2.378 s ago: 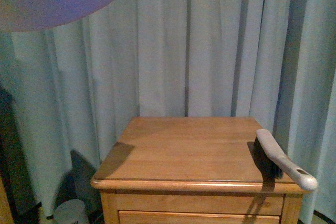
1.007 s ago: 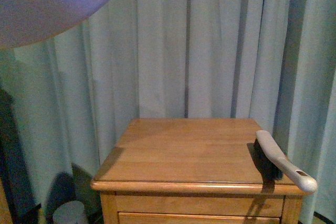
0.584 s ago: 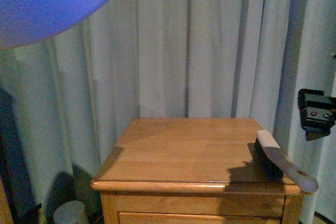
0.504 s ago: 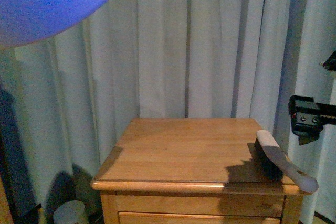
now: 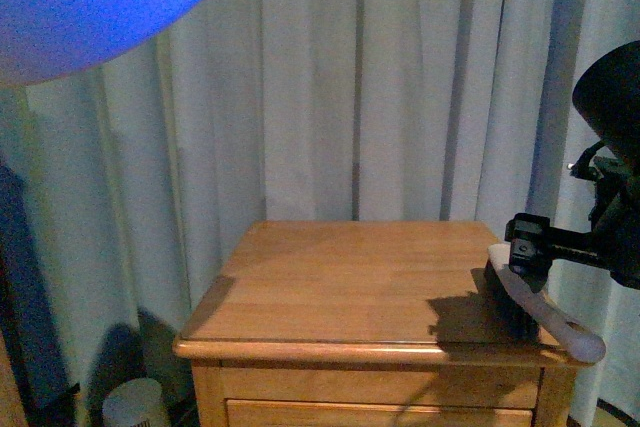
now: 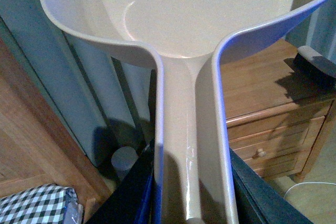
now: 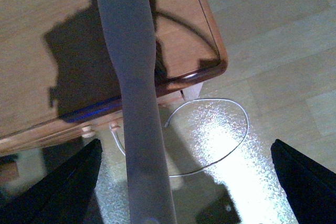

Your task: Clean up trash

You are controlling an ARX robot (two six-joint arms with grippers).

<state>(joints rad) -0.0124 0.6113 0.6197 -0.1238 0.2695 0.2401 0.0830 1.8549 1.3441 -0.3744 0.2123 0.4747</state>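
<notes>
My right gripper point(image 5: 526, 244) hangs just above the brush point(image 5: 548, 309) with its jaws spread wide. In the right wrist view the two dark fingers point(image 7: 65, 182) sit on either side of the pale handle with clear gaps, touching nothing. The brush lies along the right edge of the nightstand point(image 5: 340, 287), bristles down, with the handle end sticking out past the front corner. I think the job now is to take the brush. I want to come straight down, keep the handle centred between the fingers, and close on its thicker part near the bristles, so it doesn't tip or get nudged off the edge. A loose cable point(image 7: 231, 103) lies on the floor below, well clear. My left gripper point(image 6: 191, 200) is clamped on the handle of the dustpan point(image 6: 173, 9) and holds it high, to the left of the nightstand. A small white bin point(image 5: 133, 402) stands on the floor down there, and a checked pillow point(image 6: 37, 203) lies further off. The paper wad I'm meant to sweep up doesn't show in any view, so I need to find it before I move the pan
</notes>
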